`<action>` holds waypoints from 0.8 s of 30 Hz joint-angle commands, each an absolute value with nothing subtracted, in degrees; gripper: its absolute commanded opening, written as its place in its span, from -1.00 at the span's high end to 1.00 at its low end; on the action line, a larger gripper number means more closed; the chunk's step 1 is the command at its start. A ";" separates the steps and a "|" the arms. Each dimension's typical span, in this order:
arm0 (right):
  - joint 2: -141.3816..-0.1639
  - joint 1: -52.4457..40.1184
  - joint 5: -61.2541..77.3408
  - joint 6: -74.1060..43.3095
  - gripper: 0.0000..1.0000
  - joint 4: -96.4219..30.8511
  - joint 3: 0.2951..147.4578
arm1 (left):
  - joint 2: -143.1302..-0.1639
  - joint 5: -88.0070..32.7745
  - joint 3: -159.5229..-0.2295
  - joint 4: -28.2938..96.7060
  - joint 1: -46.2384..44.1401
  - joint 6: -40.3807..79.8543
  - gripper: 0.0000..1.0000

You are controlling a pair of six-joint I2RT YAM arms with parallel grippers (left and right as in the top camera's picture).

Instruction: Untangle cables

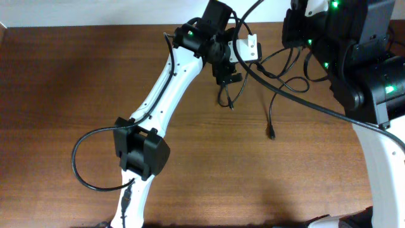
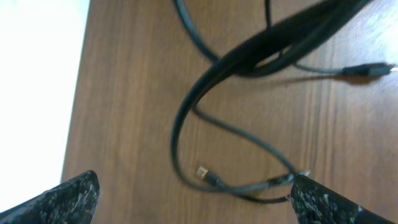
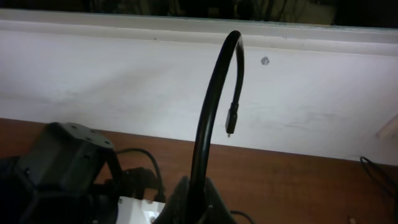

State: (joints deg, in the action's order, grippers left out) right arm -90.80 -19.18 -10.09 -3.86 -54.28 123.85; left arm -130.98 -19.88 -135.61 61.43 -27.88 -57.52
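Thin black cables point(image 1: 286, 81) lie in loose loops on the wooden table at the back middle. One plug end point(image 1: 272, 133) trails toward the front. My left gripper point(image 1: 228, 75) hangs over a small curl of cable point(image 1: 226, 96). In the left wrist view the left gripper point(image 2: 193, 190) is open wide, and a thin cable with a gold-tipped plug point(image 2: 203, 172) lies between the fingers. A thicker blurred strand point(image 2: 261, 46) crosses above it. My right gripper point(image 3: 198, 196) is shut on a black cable point(image 3: 211, 106) that arches upward, its plug end point(image 3: 230, 123) hanging free.
The white wall point(image 3: 311, 106) runs along the table's back edge. The left arm point(image 1: 158, 101) crosses the table diagonally, with its own thick cord looping at the left point(image 1: 79, 158). The right arm's bulky body point(image 1: 354, 57) fills the back right.
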 commanded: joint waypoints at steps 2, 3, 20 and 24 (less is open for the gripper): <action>-90.63 -19.49 -11.64 -3.20 0.92 -54.48 124.36 | -131.31 -17.74 -135.79 61.34 -27.59 -61.91 -0.97; -90.63 -19.49 -11.64 -3.20 0.92 -54.72 124.36 | -131.35 -17.96 -135.79 61.34 -27.59 -62.83 -0.97; -90.61 -19.49 -11.64 -3.20 0.92 -56.42 124.36 | -139.79 -38.61 -135.79 60.45 -28.12 -65.47 -0.98; -90.21 -19.49 -11.64 -3.18 0.92 -56.60 124.38 | -141.45 -38.50 -135.79 60.05 -28.12 -65.45 -0.98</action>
